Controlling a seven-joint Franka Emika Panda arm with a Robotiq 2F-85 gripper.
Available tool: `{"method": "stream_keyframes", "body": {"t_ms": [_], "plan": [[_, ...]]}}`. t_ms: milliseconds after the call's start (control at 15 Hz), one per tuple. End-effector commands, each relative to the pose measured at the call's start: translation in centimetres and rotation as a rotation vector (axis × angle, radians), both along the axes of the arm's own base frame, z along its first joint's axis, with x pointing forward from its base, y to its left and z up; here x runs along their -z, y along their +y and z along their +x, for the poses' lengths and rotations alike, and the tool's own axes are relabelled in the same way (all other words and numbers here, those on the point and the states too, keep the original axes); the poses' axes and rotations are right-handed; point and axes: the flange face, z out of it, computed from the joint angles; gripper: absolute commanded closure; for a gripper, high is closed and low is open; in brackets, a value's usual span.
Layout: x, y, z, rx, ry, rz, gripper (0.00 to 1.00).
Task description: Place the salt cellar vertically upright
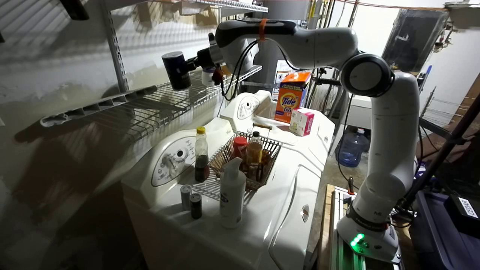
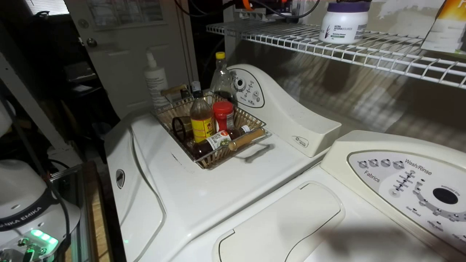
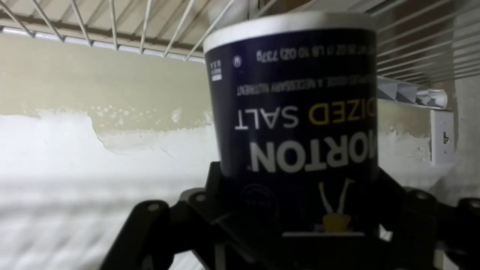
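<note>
The salt cellar point(image 1: 176, 71) is a dark blue Morton salt canister with a pale greyish top in an exterior view. My gripper point(image 1: 187, 66) is shut around its side and holds it in the air above the wire shelf. It stands nearly upright, leaning slightly. In the wrist view, whose picture is upside down, the salt cellar point(image 3: 296, 112) fills the middle, with its white-rimmed bottom towards the wire shelf. The gripper point(image 3: 300, 187) has a finger on each side of it. Gripper and salt cellar are out of view in the remaining exterior view.
The wire shelf point(image 1: 165, 108) carries a long grey plastic strip point(image 1: 101, 102) and a white jar with a purple lid point(image 2: 344, 25). Below, on the white machine, stand a basket point(image 1: 275, 150) of bottles, a yellow-capped bottle point(image 1: 201, 153), a white pump bottle point(image 1: 232, 195) and two small shakers point(image 1: 195, 206).
</note>
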Motion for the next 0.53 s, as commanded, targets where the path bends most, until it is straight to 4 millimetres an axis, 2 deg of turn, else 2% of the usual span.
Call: {"method": "stream_keyframes", "body": {"t_ms": [0, 200, 467], "plan": [[0.6, 0.4, -1.5, 0.016, -0.038, -0.031, 0.36], [1.8, 0.7, -1.9, 0.024, -0.06, 0.006, 0.36], [3.1, 0.1, -3.0, 0.06, -0.068, 0.064, 0.36]]}}
